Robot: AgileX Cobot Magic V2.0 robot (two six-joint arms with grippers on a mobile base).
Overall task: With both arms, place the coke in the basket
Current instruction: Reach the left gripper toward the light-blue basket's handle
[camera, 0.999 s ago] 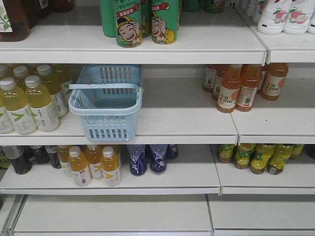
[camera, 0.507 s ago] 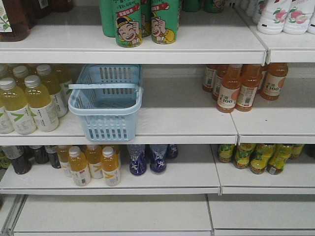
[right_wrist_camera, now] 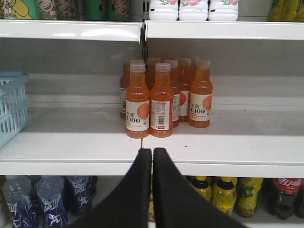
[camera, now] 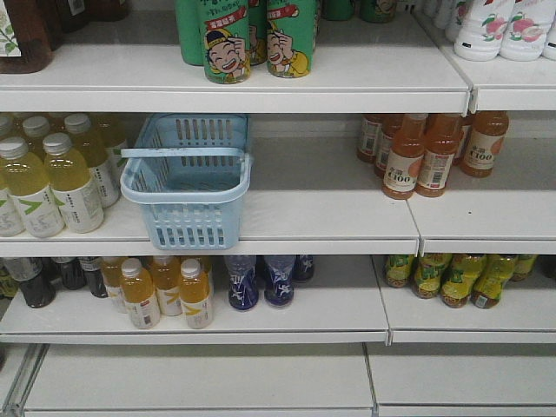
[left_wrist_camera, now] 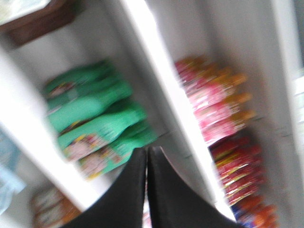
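The light blue basket (camera: 186, 193) stands with nothing in it on the middle shelf, left of centre; its slotted side shows at the left edge of the right wrist view (right_wrist_camera: 9, 110). A coke bottle can be made out at the bottom right of the right wrist view; the red packs in the left wrist view are too blurred to name. My left gripper (left_wrist_camera: 147, 151) is shut on nothing, in front of blurred green bottles (left_wrist_camera: 97, 114). My right gripper (right_wrist_camera: 152, 151) is shut and empty, level with the middle shelf's front edge, below the orange bottles (right_wrist_camera: 161, 97). Neither arm appears in the front view.
Pale yellow bottles (camera: 48, 178) crowd the basket's left side. Orange C100 bottles (camera: 426, 152) stand on the same shelf to the right. Green cartoon cans (camera: 252, 39) sit on the shelf above. A dark cola bottle with a red label (right_wrist_camera: 286, 195) is on the lower shelf.
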